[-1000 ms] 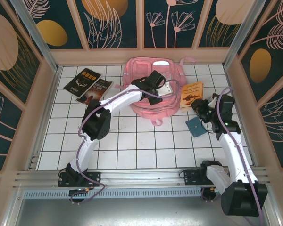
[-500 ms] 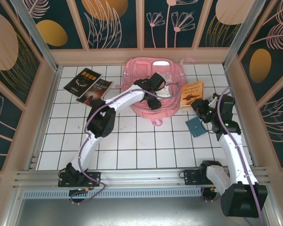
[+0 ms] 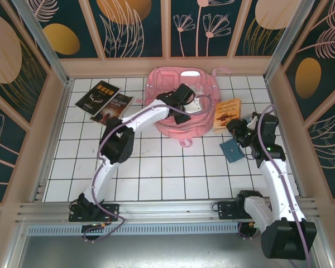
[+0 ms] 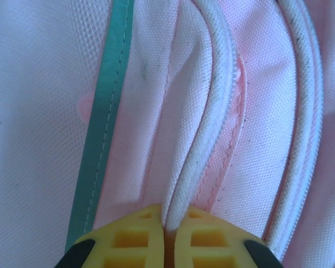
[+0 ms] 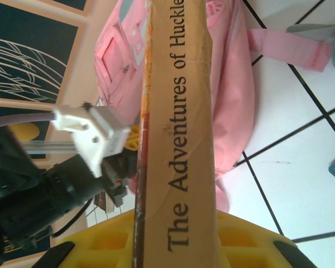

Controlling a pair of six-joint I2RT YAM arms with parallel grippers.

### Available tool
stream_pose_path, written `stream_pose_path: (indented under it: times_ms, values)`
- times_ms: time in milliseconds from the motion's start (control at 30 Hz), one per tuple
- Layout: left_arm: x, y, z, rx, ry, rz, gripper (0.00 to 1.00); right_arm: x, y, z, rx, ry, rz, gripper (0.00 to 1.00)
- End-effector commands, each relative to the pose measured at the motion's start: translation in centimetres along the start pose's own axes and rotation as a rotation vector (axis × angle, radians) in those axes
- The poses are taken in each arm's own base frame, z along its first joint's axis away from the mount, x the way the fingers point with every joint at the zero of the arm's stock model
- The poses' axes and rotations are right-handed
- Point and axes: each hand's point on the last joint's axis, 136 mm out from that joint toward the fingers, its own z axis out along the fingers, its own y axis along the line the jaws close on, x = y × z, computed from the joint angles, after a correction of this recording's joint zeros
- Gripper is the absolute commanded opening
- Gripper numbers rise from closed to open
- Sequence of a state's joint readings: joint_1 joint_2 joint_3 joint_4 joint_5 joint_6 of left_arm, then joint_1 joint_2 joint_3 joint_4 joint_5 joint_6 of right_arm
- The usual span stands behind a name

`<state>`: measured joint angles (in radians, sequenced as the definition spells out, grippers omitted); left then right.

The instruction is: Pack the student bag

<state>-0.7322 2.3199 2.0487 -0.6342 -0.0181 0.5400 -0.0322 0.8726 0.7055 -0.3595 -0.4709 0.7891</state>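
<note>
The pink student bag lies flat at the back middle of the tiled table. My left gripper reaches over it. In the left wrist view its yellow jaws are shut on a white piped edge of the bag's pink fabric. To the right of the bag, my right gripper is shut on an orange book. The right wrist view shows the book's spine, reading "The Adventures of Huckle", clamped between the yellow jaws, with the bag beyond it.
Two dark books lie at the back left. A small blue pencil case lies on the tiles by the right arm. Wooden walls close in the left, back and right sides.
My left gripper stood open over the bag and has now shut on its white piped edge. The right arm and its book have not moved.
</note>
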Motion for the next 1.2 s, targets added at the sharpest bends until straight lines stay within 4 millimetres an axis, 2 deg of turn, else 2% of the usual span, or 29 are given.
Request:
stream_pose_path:
  times_ms: [0, 100, 167, 300, 367, 433, 567, 633, 733, 833, 1167]
  values:
    - [-4.8, 5.6, -7.6, -0.206, -0.216, -0.119, 0.01, 0.4, -0.6, -0.7, 0.026, -0.008, -0.013, 0.18]
    - [-6.2, 7.1, -11.7, -0.287, -0.339, -0.207, 0.01, 1.0, -0.7, -0.9, 0.017, 0.011, -0.004, 0.18]
    - [-7.0, 7.6, -14.1, -0.307, -0.411, -0.263, 0.01, 1.7, 0.2, -0.8, -0.036, 0.041, -0.007, 0.18]
    - [-8.3, 8.5, -17.9, -0.332, -0.523, -0.355, 0.01, 3.6, 3.7, -0.8, -0.199, 0.144, -0.053, 0.18]
    - [-8.8, 8.4, -19.1, -0.315, -0.554, -0.379, 0.01, 4.8, 5.6, -0.8, -0.272, 0.192, -0.091, 0.18]
    - [-9.2, 8.4, -20.0, -0.307, -0.579, -0.408, 0.0, 6.0, 6.8, -0.5, -0.314, 0.245, -0.107, 0.18]
    - [-9.8, 9.0, -21.6, -0.32, -0.612, -0.455, 0.0, 7.2, 6.8, 1.2, -0.28, 0.284, -0.097, 0.18]
    - [-10.1, 8.6, -22.1, -0.3, -0.63, -0.449, 0.0, 7.4, 7.0, 2.1, -0.283, 0.293, -0.086, 0.18]
    - [-10.4, 7.8, -22.6, -0.264, -0.65, -0.44, 0.0, 7.1, 8.0, 3.6, -0.296, 0.289, -0.085, 0.18]
    - [-10.4, 7.5, -23.2, -0.252, -0.662, -0.443, 0.0, 7.1, 9.8, 5.3, -0.32, 0.293, -0.12, 0.18]
    - [-9.9, 7.8, -24.7, -0.268, -0.67, -0.488, 0.0, 4.5, 13.8, 12.8, -0.4, 0.129, -0.118, 0.18]
